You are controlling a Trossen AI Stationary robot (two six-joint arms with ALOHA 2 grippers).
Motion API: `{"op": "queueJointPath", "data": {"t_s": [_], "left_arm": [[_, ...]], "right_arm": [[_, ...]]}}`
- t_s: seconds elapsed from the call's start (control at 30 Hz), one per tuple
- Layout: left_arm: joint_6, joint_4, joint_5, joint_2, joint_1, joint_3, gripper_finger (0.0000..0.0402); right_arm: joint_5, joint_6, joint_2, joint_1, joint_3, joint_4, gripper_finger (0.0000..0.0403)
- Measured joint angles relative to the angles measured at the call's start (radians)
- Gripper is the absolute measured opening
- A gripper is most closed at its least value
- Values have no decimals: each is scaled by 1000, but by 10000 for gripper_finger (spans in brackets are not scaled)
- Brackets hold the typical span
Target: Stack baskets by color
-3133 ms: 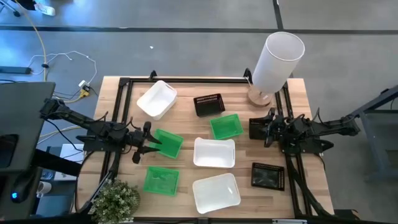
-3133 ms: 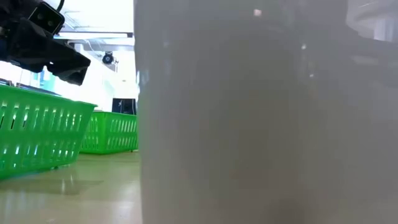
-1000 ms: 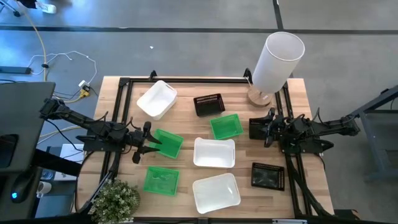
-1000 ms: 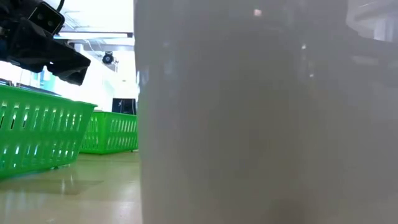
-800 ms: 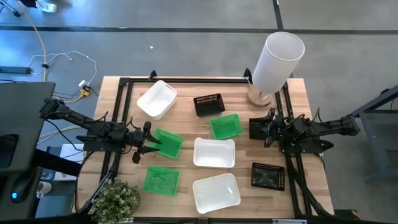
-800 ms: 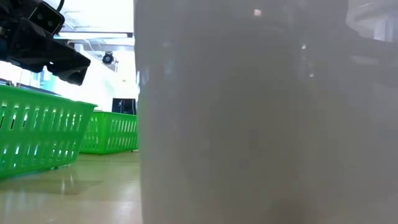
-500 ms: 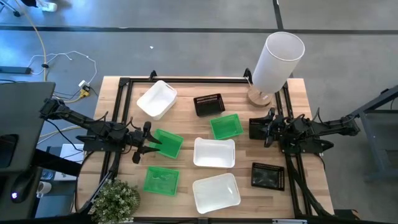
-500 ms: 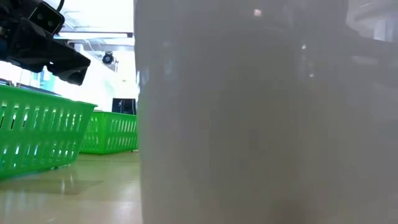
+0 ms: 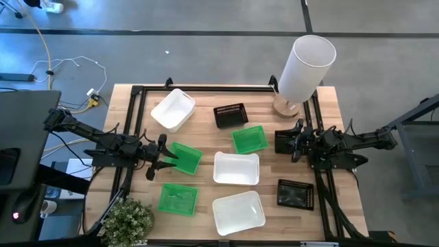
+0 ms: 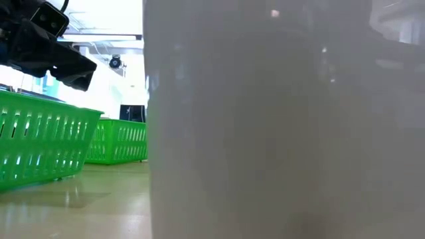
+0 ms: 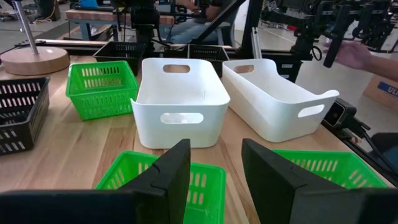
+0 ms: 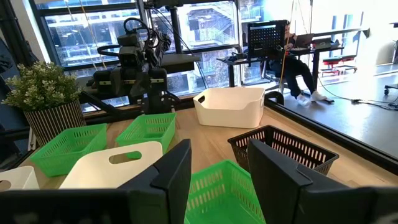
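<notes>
Green, white and black baskets (image 9: 236, 168) lie scattered singly over the wooden surface (image 9: 206, 134), light stiff plastic best pinched by a rim or handle slot, while the left end effector (image 9: 167, 160) and right end effector (image 9: 293, 142) wait with fingers apart.

Nine baskets are counted on the tabletop (image 9: 206, 140). Three are green: (image 9: 185, 157), (image 9: 178, 199), (image 9: 248, 139). Three are white: (image 9: 173, 109), (image 9: 236, 169), (image 9: 238, 212). Three are black mesh: (image 9: 230, 115), (image 9: 286, 142), (image 9: 295, 193). One tall white cylinder (image 9: 306, 63) and one potted plant (image 9: 128, 221) are also seen.
</notes>
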Motion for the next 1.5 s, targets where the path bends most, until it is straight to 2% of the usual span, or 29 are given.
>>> {"op": "queueJointPath", "data": {"t_s": [0.77, 0.93, 1.07, 1.2, 1.37, 1.5], "left_arm": [[-1, 0, 0, 0, 0, 0, 133], [-29, 0, 0, 0, 0, 0, 133], [-34, 0, 0, 0, 0, 0, 133], [-63, 0, 0, 0, 0, 0, 133], [-145, 0, 2, 0, 0, 0, 133], [-148, 0, 3, 0, 0, 0, 133]], "right_arm": [[0, 16, 0, 0, 0, 0, 147], [-30, 104, 0, 0, 0, -1, 147], [-40, 110, 0, 0, 0, -1, 147], [-95, 141, 0, 0, 0, 0, 147], [-158, 174, 0, 0, -1, 70, 147], [-175, 169, 0, 0, 24, 108, 147]]}}
